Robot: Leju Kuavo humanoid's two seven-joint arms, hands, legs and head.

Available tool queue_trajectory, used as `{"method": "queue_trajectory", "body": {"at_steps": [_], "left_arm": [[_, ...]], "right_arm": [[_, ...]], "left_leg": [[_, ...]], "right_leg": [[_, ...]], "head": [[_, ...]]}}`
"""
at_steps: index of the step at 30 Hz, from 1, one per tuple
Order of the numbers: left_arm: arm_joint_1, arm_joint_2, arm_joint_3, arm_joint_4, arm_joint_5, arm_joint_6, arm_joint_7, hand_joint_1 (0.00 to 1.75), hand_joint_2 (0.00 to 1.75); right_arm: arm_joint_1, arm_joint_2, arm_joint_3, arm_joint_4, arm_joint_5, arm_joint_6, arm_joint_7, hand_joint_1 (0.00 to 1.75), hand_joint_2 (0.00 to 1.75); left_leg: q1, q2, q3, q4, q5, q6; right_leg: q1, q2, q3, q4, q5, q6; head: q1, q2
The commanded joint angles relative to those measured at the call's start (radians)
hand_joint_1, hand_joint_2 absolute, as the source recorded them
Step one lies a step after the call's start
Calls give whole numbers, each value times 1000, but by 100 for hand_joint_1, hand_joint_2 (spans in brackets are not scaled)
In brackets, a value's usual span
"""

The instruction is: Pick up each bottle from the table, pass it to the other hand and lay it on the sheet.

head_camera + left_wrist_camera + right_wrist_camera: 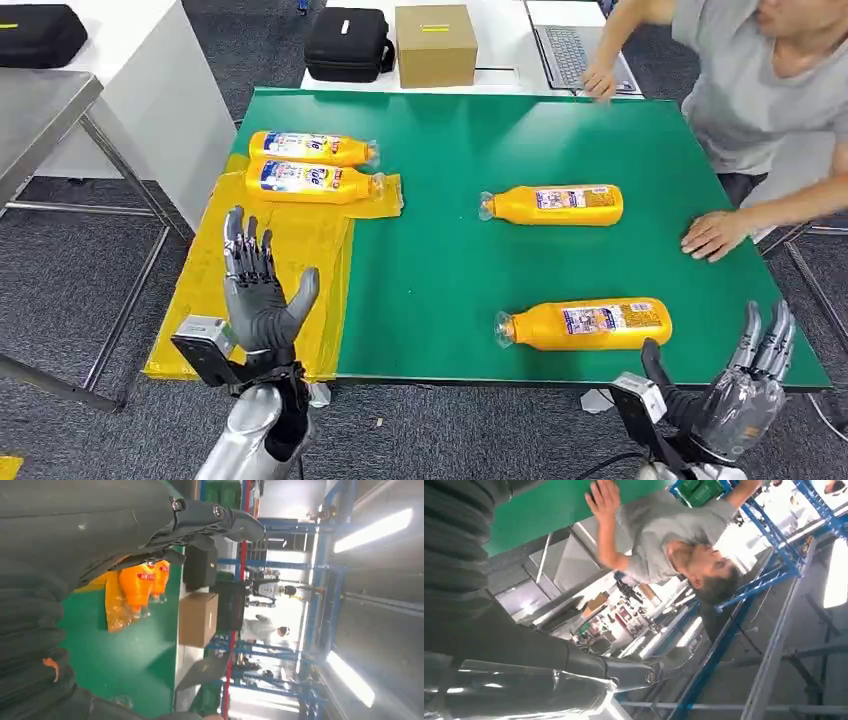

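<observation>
Bottles point(586, 324) point(553, 204) lie on the green counter point(440, 260); two rest on the yellow sheet point(300, 250). Both hands point(258, 290) point(745, 385) are empty, fingers spread. Bring your right hand down around the nearest bottle's middle.

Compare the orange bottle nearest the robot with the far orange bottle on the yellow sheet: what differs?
The near orange bottle lies on bare green table, cap toward the sheet; the far orange bottle lies on the yellow sheet, cap pointing the other way. Both lie on their sides, untouched by either hand.

The green table point(450, 150) carries a yellow sheet point(300, 260) along its left edge. Two bottles point(555, 204) point(588, 324) lie directly on the green, and a person's hand point(712, 236) rests there too.
</observation>
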Motion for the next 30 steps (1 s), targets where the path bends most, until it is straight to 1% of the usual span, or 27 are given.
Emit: {"method": "queue_trajectory", "body": {"at_steps": [1, 2, 3, 5, 6, 7, 8, 9, 10, 11, 12, 14, 15, 17, 18, 21, 22, 24, 25, 26, 27, 28, 29, 30], "left_arm": [[-4, -3, 106, 129, 10, -127, 3, 0, 175], [-7, -8, 113, 158, 15, -161, 3, 0, 175], [-8, -12, 116, 164, 8, -153, 3, 0, 175], [-20, -40, 119, 182, -5, -150, 3, 0, 175], [-25, -50, 118, 186, -25, -120, 3, 0, 175], [-28, -57, 114, 183, -38, -100, 3, 0, 175], [-36, -59, 104, 195, -49, -82, 3, 0, 0], [-43, -55, 93, 201, -56, -75, 3, 0, 0], [-47, -50, 84, 207, -66, -68, 3, 0, 175], [-47, -50, 84, 207, -66, -68, 3, 0, 175], [-47, -50, 84, 207, -66, -68, 3, 0, 175], [-47, -50, 84, 207, -66, -68, 3, 0, 175], [-47, -50, 84, 207, -66, -68, 3, 0, 175], [-47, -50, 84, 207, -66, -68, 3, 0, 175], [-47, -50, 84, 207, -66, -68, 3, 0, 175], [-55, -32, 51, 226, -77, -66, 3, 0, 175], [-59, -27, 32, 241, -86, -58, 3, 0, 175], [-55, -25, 16, 251, -88, -50, 3, 0, 175], [-51, -22, 10, 256, -80, -56, 3, 0, 175], [-48, -20, 5, 265, -71, -64, 3, 0, 175], [-48, -19, 3, 266, -69, -64, 3, 0, 175], [-52, -19, -3, 270, -71, -62, 3, 0, 175], [-57, -22, -5, 275, -69, -60, 3, 0, 175], [-64, -25, -9, 285, -65, -62, 3, 0, 175]], "right_arm": [[-38, -29, -3, 93, 95, 0, -3, 0, 175], [-46, -30, -28, 99, 148, 0, -3, 0, 175], [-52, -33, -38, 103, 149, 0, -3, 0, 175], [-89, -61, -64, 173, 150, 0, -3, 0, 175], [-104, -73, -76, 201, 152, 0, -3, 0, 175], [-114, -87, -77, 230, 147, 0, -3, 0, 175], [-133, -103, -86, 267, 145, 0, -3, 0, 175], [-149, -112, -91, 298, 141, 0, -3, 0, 175], [-162, -122, -91, 324, 137, 0, -3, 0, 175], [-162, -122, -91, 324, 137, 0, -3, 0, 175], [-162, -122, -91, 324, 137, 0, -3, 0, 175], [-162, -122, -91, 324, 137, 0, -3, 0, 175], [-162, -122, -91, 324, 137, 0, -3, 0, 175], [-162, -122, -91, 324, 137, 0, -3, 0, 175], [-162, -122, -91, 324, 137, 0, -3, 0, 175], [-189, -130, -78, 382, 143, 0, -3, 0, 175], [-208, -135, -70, 411, 175, 0, -3, 0, 175], [-227, -134, -57, 440, 210, 0, -3, 0, 175], [-235, -132, -52, 449, 235, 0, -3, 0, 175], [-244, -128, -51, 460, 265, 0, -3, 0, 175], [-251, -127, -49, 470, 281, 0, -3, 0, 175], [-268, -128, -44, 495, 308, 0, -3, 0, 175], [-276, -128, -44, 505, 322, 0, -3, 0, 175], [-290, -128, -48, 529, 319, 0, -3, 0, 175]], "left_leg": [[0, 3, 8, -2, -3, -2], [0, 2, 6, -2, -2, -1], [0, 2, 7, -1, -3, -2], [0, 1, 4, -1, -1, -1], [0, 1, 7, -2, -2, -1], [1, 1, 6, -1, -2, -1], [1, 1, 7, -1, -2, -1], [0, 1, 6, -1, -2, -1], [1, 0, 4, -1, -1, 0], [0, 0, 3, -1, 0, 0], [0, 1, 6, -1, -1, -1], [-1, 1, 4, -1, -1, -1], [-1, 0, 5, -1, -1, -1], [-1, 0, 4, -1, -1, -1], [-1, 1, 6, -1, -2, -2], [0, 2, 5, -1, -1, -1], [0, 2, 7, -1, -2, -2], [0, 3, 4, -1, -1, -1], [0, 3, 6, -1, -2, -1], [0, 3, 5, -1, -1, -1], [0, 4, 8, -1, -2, -2], [0, 4, 6, -1, -2, -1], [0, 3, 4, -1, -1, -1], [0, 4, 7, -1, -2, -2]], "right_leg": [[0, 2, 7, -1, -2, -2], [0, 1, 6, -1, -2, -2], [1, 1, 7, -1, -2, -2], [0, 0, 4, -2, -1, -1], [1, -1, 7, -2, -2, -1], [1, -1, 6, -2, -1, -1], [1, -1, 8, -2, -2, -1], [1, 0, 6, -2, -1, -1], [1, -1, 5, -2, 0, 0], [0, 0, 4, -2, 0, 0], [0, 0, 6, -2, -1, -1], [0, 0, 4, -2, 0, 0], [0, -1, 5, -1, -1, -1], [0, -1, 4, -1, -1, -1], [0, -1, 6, -1, -2, -1], [0, 1, 5, -2, -1, -1], [0, 0, 7, -1, -2, -1], [1, 2, 4, -2, 0, -1], [0, 1, 5, -1, -1, -1], [0, 2, 4, -2, 0, -1], [1, 2, 7, -1, -1, -2], [0, 3, 5, -2, 0, -1], [0, 2, 4, -2, 0, -1], [1, 3, 6, -1, -1, -1]], "head": [[0, 0], [0, 0], [0, 0], [-1, 0], [0, 0], [0, 0], [0, 0], [-1, 0], [0, 0], [0, 0], [0, 0], [0, 0], [0, 0], [0, 0], [0, 0], [0, 0], [0, 0], [0, 0], [0, 0], [0, 0], [0, 0], [0, 0], [0, 0], [0, 0]]}}
